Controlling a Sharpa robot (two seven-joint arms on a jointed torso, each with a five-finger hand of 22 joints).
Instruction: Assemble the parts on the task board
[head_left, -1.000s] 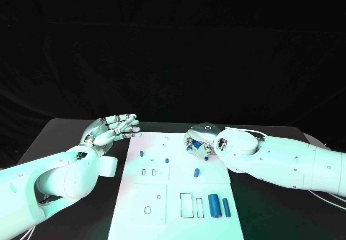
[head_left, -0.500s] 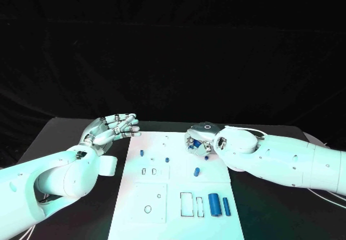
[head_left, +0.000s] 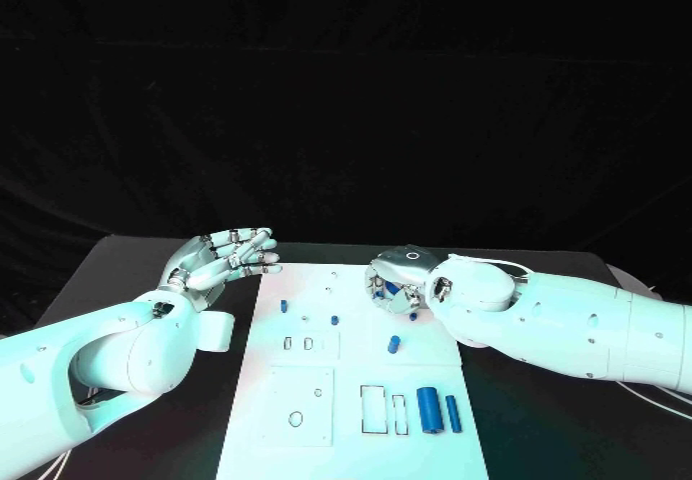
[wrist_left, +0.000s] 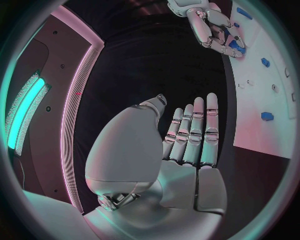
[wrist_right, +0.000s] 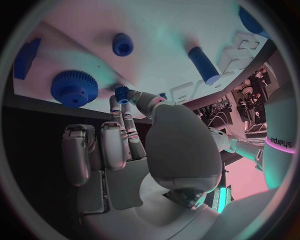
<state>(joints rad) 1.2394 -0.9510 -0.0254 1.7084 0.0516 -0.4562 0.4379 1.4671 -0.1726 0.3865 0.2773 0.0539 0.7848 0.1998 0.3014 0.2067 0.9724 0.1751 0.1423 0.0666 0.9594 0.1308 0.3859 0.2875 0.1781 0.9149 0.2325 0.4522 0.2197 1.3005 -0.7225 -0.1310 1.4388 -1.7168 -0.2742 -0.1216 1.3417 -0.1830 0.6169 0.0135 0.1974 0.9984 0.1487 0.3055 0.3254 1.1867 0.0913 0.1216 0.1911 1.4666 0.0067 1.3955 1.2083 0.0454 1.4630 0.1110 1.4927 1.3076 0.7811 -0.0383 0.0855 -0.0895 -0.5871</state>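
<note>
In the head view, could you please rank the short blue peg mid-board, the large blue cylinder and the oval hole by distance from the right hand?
1. Short blue peg, mid-board, just below the right hand.
2. Large blue cylinder, near right edge.
3. Oval hole, near left corner.

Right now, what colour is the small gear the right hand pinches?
Blue; the small gear shows best in the right wrist view, between the right hand fingertips.

"edisys" on a white arm (wrist_right: 279, 145)
</note>
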